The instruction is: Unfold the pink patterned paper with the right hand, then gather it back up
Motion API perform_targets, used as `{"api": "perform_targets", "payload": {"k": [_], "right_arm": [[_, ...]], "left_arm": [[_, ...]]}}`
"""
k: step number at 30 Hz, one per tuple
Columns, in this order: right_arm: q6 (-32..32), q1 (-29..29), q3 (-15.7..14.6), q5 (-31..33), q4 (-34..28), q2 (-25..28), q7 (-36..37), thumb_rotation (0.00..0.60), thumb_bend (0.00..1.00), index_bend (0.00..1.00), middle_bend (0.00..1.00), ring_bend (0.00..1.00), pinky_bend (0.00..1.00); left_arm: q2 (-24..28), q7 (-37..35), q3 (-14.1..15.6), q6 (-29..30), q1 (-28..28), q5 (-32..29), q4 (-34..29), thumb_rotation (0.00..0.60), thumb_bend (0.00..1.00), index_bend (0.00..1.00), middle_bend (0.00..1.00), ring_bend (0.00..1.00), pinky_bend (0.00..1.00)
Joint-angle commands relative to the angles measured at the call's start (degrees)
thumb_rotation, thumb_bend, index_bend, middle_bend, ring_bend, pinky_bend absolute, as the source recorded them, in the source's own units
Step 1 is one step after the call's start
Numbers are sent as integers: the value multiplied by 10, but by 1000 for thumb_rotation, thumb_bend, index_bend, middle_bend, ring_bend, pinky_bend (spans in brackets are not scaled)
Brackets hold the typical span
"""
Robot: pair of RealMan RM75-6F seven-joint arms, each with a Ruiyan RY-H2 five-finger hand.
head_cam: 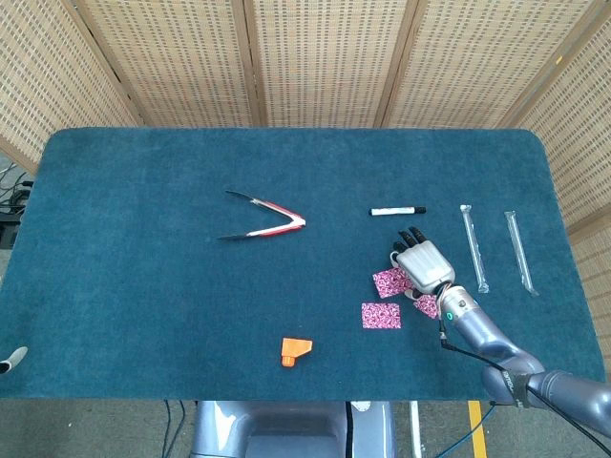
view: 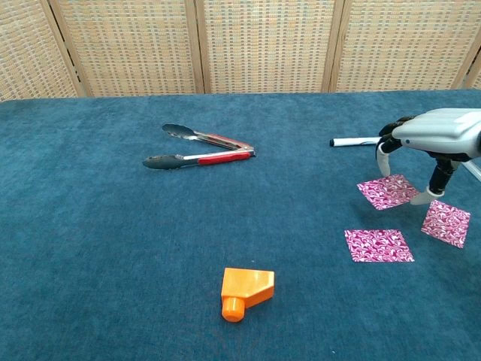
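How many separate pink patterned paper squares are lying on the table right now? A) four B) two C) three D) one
C: the chest view shows three pieces apart on the cloth: one under the right hand, one to its right, and one nearer the camera.
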Motion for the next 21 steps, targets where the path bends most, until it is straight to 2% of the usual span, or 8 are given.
{"api": "perform_targets", "payload": {"k": [1,8,21], "right_arm": [[5,-8,-12,-31,-4,16,23,600,311,538,234,0,0],[13,-15,-29,-88,8,33,71,600,311,539,234,0,0],[32,-29,-59,-168,73,33,166,600,311,539,234,0,0]], "left_arm": [[0,3,1,2,1,2,-3,600,131,25,0,0,0],[2,11,3,9,5,6,-12,600,130,25,0,0,0],[4,19,7,23,15,11,-23,600,129,25,0,0,0]]}}
